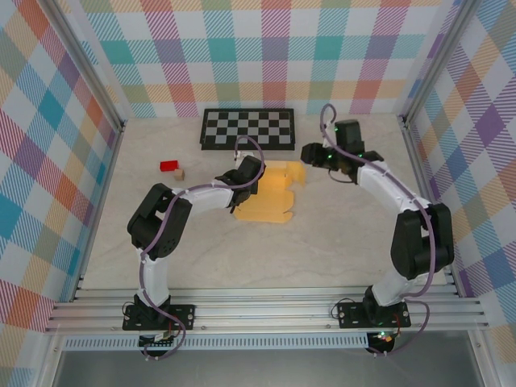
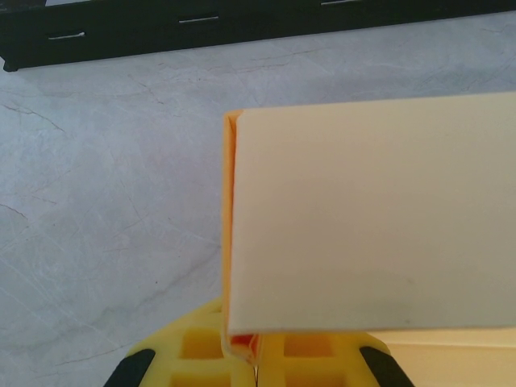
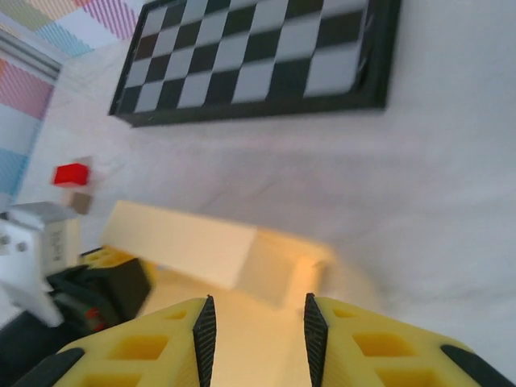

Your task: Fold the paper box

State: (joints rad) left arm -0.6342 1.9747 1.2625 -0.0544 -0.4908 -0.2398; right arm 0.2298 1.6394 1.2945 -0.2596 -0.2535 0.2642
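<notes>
Pale marbled table (image 1: 339, 242) up front, both arms leaning out from its near edge. First thing they meet is the paper box (image 1: 270, 197), tan-yellow cardboard lying part-folded at mid-table, notched tabs along its right edge. The left arm (image 1: 205, 193) curls in from the left, and the left jaws are clamped tight on the box's far-left part. In the left wrist view a cream panel of the box (image 2: 371, 226) stands up on edge, its lower corner pinched between the yellow fingers (image 2: 193, 351). Over to the right arm (image 1: 387, 189): the right jaws hang just off the box's far-right corner, parted by a narrow gap. Nothing sits between those fingers (image 3: 145, 351), and the raised panel (image 3: 185, 242) lies just beyond them. Left of the box there's a red block (image 1: 168, 166) with a small tan cube (image 1: 180, 174) just beside it. Farthest back, the black-and-white checkerboard (image 1: 247, 127) lies flat near the plaid wall
</notes>
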